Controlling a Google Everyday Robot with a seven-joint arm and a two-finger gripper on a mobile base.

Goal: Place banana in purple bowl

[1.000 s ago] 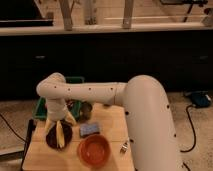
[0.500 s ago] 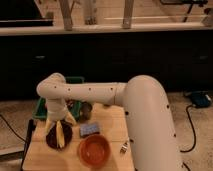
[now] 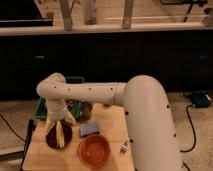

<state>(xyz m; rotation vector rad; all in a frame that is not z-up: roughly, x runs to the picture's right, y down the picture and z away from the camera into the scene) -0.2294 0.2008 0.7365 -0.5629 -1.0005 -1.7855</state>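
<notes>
Lowest and nearest on the tabletop [image 3: 45,159]: one orange bowl [image 3: 94,151], with one small pale object [image 3: 123,147] to its right. Just behind, at the left: one purple bowl [image 3: 50,142], with the single banana [image 3: 60,136] lying in it lengthwise, near end over the rim. Directly above: end effector [image 3: 60,123], fingers [image 3: 71,119] splayed wide to either side, clamped on nothing, banana's far end just beneath the gap; touching or not, cannot tell. Nothing shifted since half a second ago: same pose, same banana placement. Beside the purple bowl, one blue sponge [image 3: 90,129]. Farther back, one green bin [image 3: 40,107] behind the single white arm [image 3: 85,92].
</notes>
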